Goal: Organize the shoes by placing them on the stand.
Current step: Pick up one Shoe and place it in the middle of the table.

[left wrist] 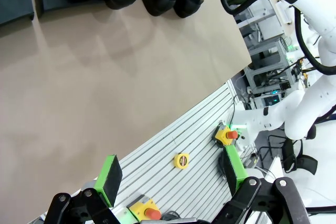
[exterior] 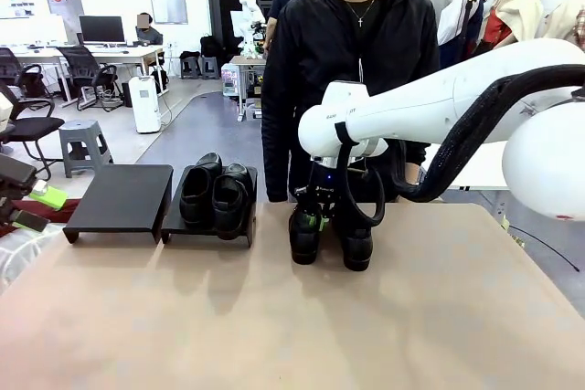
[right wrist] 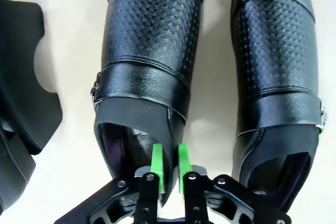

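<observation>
**R claw nipped on a shoe collar: plan for a slick, toe-heavy load**

Far L, your left claw (left wrist: 170, 170) hangs released off the tabletop's (exterior: 292, 317) L side, pads wide apart, nothing btwn them. Next along, the stand's left platform (exterior: 121, 191) is bare on top. That's your free space, w/ room for two. Right beside it, the right platform (exterior: 207, 229) carries a pair of shoes (exterior: 196, 196) side by side.

Mid-tabletop, apart from the stand, are the other two. The left loose shoe (exterior: 303, 237) is the one in hand. Your right claw (right wrist: 170, 170) is clenched on its collar wall, on the side facing its mate, pads nearly together w/ only thin leather btwn. The right loose shoe (exterior: 357, 248) stands just beside it, not held.

Handling, as I read it:
- **Material:** glossy stiff leather, embossed vamp, strap w/ metal buckle, solid sole.
- **Weight:** prob. mid-weight, w/ most mass fwd of your grip. Expect the toe to drop and the shoe to swing once it leaves the tabletop.
- **Weak spot:** the collar is the thinnest, softest part, so it may fold or creep out of the pads.
- **Grip point:** workable but shallow. Deeper over the rim, or at the stiffer heel back, would prob. hold better.

Lift slow, watch the neighbour shoe for a snag, and set the sole flat on the bare platform.
</observation>
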### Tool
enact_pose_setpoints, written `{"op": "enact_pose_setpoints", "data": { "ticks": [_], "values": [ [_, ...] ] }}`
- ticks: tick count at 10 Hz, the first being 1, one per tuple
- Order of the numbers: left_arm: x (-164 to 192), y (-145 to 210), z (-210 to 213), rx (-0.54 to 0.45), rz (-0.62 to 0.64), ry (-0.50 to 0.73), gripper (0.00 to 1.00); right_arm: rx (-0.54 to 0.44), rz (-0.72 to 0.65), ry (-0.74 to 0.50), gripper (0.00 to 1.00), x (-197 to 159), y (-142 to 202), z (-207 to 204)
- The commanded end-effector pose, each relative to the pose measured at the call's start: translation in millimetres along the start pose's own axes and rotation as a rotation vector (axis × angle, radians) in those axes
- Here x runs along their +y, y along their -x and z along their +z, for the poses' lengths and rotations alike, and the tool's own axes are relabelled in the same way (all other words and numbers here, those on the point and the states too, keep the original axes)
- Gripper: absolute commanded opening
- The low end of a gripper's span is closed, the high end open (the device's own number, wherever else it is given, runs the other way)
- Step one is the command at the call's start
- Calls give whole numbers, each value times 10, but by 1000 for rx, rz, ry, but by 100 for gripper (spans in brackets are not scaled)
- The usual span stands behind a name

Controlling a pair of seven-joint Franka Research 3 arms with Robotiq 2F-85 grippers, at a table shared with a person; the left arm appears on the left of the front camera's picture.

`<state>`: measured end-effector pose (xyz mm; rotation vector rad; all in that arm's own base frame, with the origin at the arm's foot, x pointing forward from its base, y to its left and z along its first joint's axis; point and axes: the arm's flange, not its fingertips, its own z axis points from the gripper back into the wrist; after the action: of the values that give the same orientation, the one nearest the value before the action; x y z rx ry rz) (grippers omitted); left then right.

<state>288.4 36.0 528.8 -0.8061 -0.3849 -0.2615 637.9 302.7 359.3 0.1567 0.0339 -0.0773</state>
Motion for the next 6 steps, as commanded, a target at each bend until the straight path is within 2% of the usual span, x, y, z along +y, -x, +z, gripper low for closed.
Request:
{"op": "enact_pose_setpoints", "data": {
  "ticks": [1, 4, 5, 6],
  "values": [
    [-2, -1, 7, -9, -8, 22, 100, 10, -46, -8, 0, 21, -5, -30],
    [-2, -1, 7, -9, -8, 22, 100, 21, -12, -2, 0, 23, 60, 14],
    [-2, -1, 7, -9, -8, 22, 100, 20, 45, 0, 0, 32, 180, 160],
    [-2, -1, 7, -9, -8, 22, 100, 4, 117, -7, 0, 42, 438, 426]
  ]
}}
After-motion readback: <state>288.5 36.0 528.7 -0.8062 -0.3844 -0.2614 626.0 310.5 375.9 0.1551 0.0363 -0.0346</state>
